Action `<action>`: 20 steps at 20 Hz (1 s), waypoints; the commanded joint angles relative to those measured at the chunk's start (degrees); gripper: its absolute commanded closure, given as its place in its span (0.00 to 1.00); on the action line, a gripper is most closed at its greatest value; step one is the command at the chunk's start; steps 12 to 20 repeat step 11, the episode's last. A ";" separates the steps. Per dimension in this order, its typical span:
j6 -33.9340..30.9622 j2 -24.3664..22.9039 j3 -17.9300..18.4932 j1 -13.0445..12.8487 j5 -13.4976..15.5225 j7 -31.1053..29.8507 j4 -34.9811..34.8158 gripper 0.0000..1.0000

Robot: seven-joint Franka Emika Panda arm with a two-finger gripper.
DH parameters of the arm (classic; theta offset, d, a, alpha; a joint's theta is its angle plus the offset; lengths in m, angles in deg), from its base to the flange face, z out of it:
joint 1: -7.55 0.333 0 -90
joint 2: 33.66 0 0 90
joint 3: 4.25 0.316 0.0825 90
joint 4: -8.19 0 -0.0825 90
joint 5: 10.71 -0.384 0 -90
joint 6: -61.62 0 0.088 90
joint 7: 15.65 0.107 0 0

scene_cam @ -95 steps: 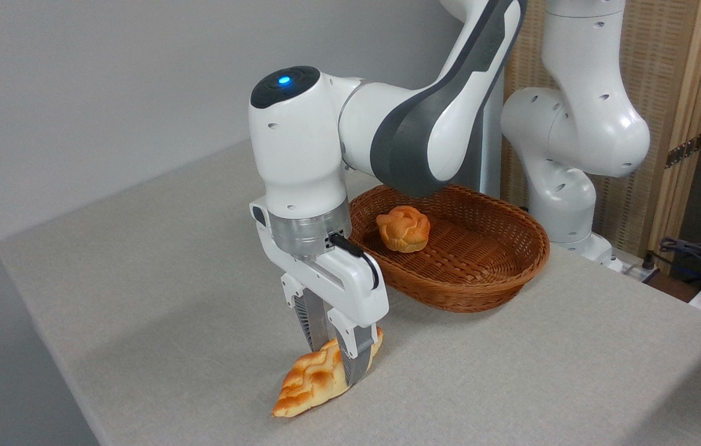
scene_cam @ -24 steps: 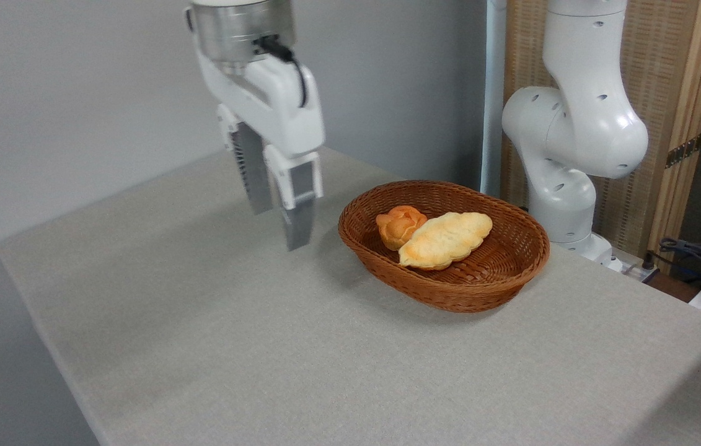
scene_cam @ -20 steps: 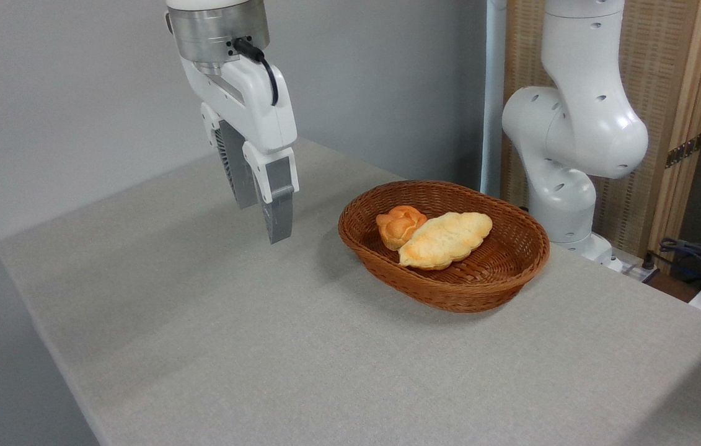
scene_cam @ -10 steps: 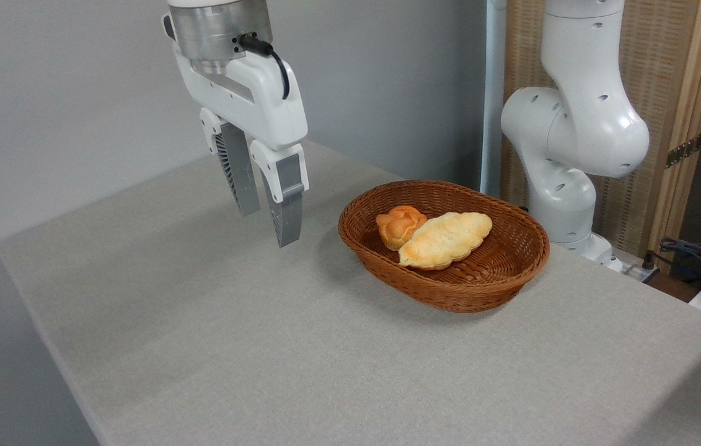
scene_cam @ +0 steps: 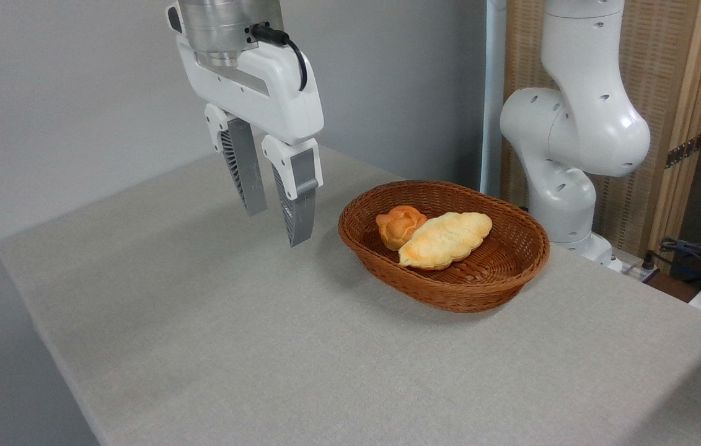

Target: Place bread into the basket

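Note:
The bread (scene_cam: 445, 240), a long loaf showing its pale yellow side, lies inside the reddish-brown wicker basket (scene_cam: 524, 269). It leans against a small round orange bun (scene_cam: 398, 225) at the basket's left end. My gripper (scene_cam: 277, 227) hangs open and empty above the table, to the left of the basket and clear of its rim. Its two grey fingers (scene_cam: 299, 204) point down with a gap between them.
The arm's white base (scene_cam: 567, 167) stands behind the basket at the right. A wooden screen (scene_cam: 666, 93) rises behind it, with cables (scene_cam: 697, 257) at the far right. The grey table (scene_cam: 263, 347) spreads bare in front and to the left.
The bread, gripped on the table earlier, now lies in the basket. Over the last second the open gripper drifted slightly right and turned a little, staying left of the basket.

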 commanded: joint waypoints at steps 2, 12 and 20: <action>-1.53 0.57 0.02 0.17 -0.77 0.27 1.41 0.00; -1.53 0.57 0.02 0.17 -0.51 -0.52 1.50 0.00; -1.53 0.57 0.02 0.17 -0.51 -0.52 1.50 0.00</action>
